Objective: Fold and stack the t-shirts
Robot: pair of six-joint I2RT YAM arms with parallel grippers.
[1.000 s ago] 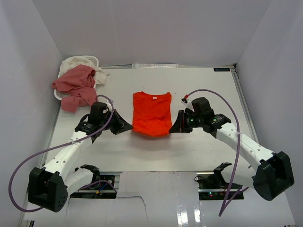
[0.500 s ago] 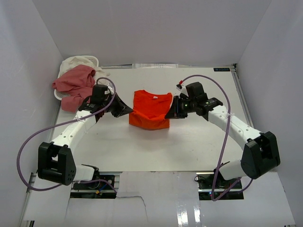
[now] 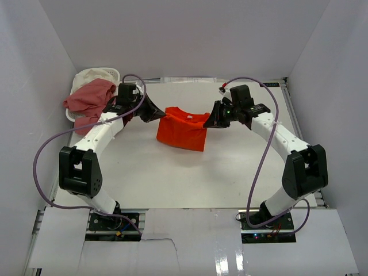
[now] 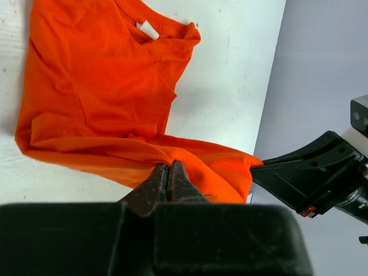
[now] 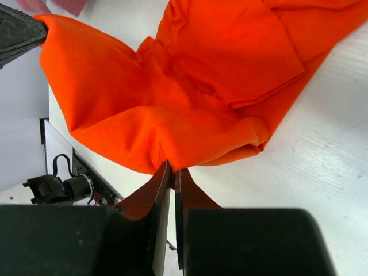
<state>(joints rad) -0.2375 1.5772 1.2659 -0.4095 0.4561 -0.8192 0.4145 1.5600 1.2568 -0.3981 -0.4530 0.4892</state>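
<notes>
Left gripper (image 4: 168, 168) & right gripper (image 5: 172, 168) are each pinching the orange-red t-shirt (image 3: 183, 131) edge, jaws clamped tight. Risk: thin bite slipping, fold landing crooked on bench (image 3: 230, 172).

I see the orange-red t-shirt (image 3: 183, 131) as one plain, bright colour, without print or stripes. Only a small white label (image 4: 148, 29) shows at its collar. The pink t-shirt (image 3: 92, 98) is a dusty pink, also plain, and the cream-white t-shirt (image 3: 92, 75) has no pattern either. The basket (image 3: 115, 70) is white. The table (image 3: 172, 178) is white and the walls (image 3: 184, 34) are pale grey. The left arm (image 3: 106, 129) and the right arm (image 3: 276, 135) are white with black joints. The left gripper (image 4: 168, 167) and the right gripper (image 5: 171, 169) are black with dark brownish fingers (image 4: 154, 183). The cables (image 3: 261, 161) are purple.
</notes>
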